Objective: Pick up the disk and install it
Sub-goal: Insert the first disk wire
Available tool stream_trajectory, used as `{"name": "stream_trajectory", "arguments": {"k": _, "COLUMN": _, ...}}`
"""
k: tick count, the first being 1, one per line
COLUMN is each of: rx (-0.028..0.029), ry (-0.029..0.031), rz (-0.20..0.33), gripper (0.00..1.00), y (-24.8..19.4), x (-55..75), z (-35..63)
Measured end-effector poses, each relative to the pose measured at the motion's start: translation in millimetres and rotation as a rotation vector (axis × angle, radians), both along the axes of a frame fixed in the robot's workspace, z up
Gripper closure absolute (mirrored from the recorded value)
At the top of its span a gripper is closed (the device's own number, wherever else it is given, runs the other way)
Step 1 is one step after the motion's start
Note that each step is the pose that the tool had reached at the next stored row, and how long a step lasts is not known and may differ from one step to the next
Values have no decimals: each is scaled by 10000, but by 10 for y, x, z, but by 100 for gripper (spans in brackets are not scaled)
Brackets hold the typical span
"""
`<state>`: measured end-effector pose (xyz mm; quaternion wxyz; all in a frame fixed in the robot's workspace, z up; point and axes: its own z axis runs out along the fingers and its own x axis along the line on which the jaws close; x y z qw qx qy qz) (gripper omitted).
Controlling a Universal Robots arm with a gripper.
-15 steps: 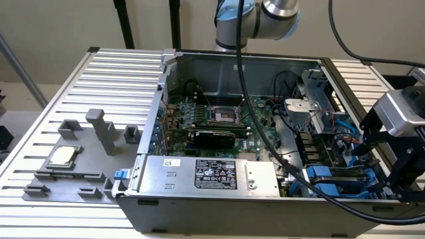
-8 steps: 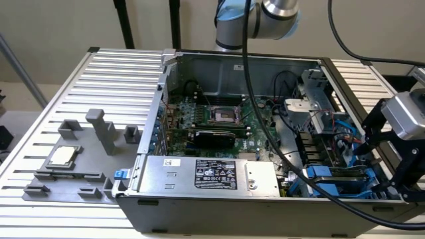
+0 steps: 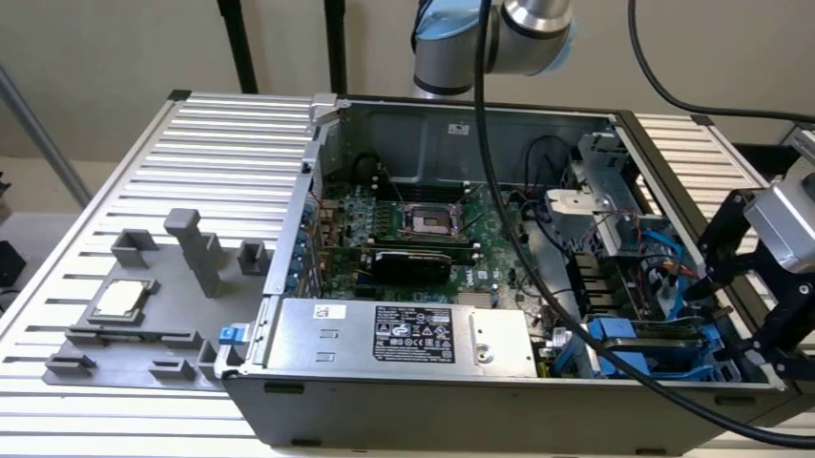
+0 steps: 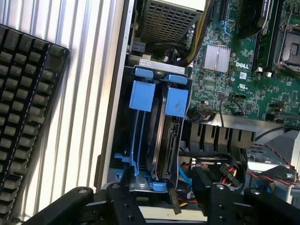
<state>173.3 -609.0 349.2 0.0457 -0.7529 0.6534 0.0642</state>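
While the gripper (image 3: 745,301) hangs over the near corner of the open PC case (image 3: 421,410) on the exterior view's right, its two black fingers (image 4: 110,204) stand wide apart w/ nothing clamped btwn them. The disk (image 3: 627,336) sits on edge in the drive bay at that same corner, just below the gripper. In the wrist view the disk (image 4: 165,133) shows as a dark metal slab in a bright blue bracket, w/ two blue tabs (image 4: 143,93) at the end facing the power supply. One finger lies to each side of the bay, and both look apart from the disk, though contact can't be told for sure.

The power supply (image 3: 407,334), a silver box w/ black label, runs along the near wall, just left of the disk. The green motherboard (image 3: 407,229) lies beyond it, farther in. A thick black cable (image 3: 510,219) from the arm drapes across the case. Red, black and blue wires (image 4: 225,171) bunch beside the bay.

On the ribbed counter (image 3: 229,143), well apart on the exterior view's left, a processor chip (image 3: 121,301) rests on a grey fixture (image 3: 128,353). A dark keyboard (image 4: 26,117) lies on the counter beside the case.
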Motion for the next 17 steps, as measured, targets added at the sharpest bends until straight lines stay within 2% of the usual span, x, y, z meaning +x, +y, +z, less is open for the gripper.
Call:
{"name": "stream_trajectory", "arguments": {"k": 2, "rx": 7, "ry": 0, "rz": 118, "gripper": 42, "y": -1, "x": 12, "z": 0}}
{"name": "stream_trajectory", "arguments": {"k": 3, "rx": 9, "ry": 0, "rz": 180, "gripper": 49, "y": -2, "x": 17, "z": -1}}
{"name": "stream_trajectory", "arguments": {"k": 6, "rx": 12, "ry": 0, "rz": 423, "gripper": 51, "y": -2, "x": 33, "z": -1}}
{"name": "stream_trajectory", "arguments": {"k": 7, "rx": 18, "ry": 0, "rz": 522, "gripper": 58, "y": -2, "x": 39, "z": 0}}
{"name": "stream_trajectory", "arguments": {"k": 8, "rx": 26, "ry": 0, "rz": 618, "gripper": 58, "y": -2, "x": 42, "z": 0}}
{"name": "stream_trajectory", "arguments": {"k": 9, "rx": 38, "ry": -1, "rz": 710, "gripper": 65, "y": -2, "x": 46, "z": -1}}
{"name": "stream_trajectory", "arguments": {"k": 13, "rx": 69, "ry": -7, "rz": 1089, "gripper": 65, "y": -2, "x": 52, "z": -2}}
{"name": "stream_trajectory", "arguments": {"k": 15, "rx": 85, "ry": -37, "rz": 1248, "gripper": 67, "y": -2, "x": 52, "z": -4}}
{"name": "stream_trajectory", "arguments": {"k": 17, "rx": 108, "ry": -120, "rz": 1317, "gripper": 67, "y": -2, "x": 53, "z": -5}}
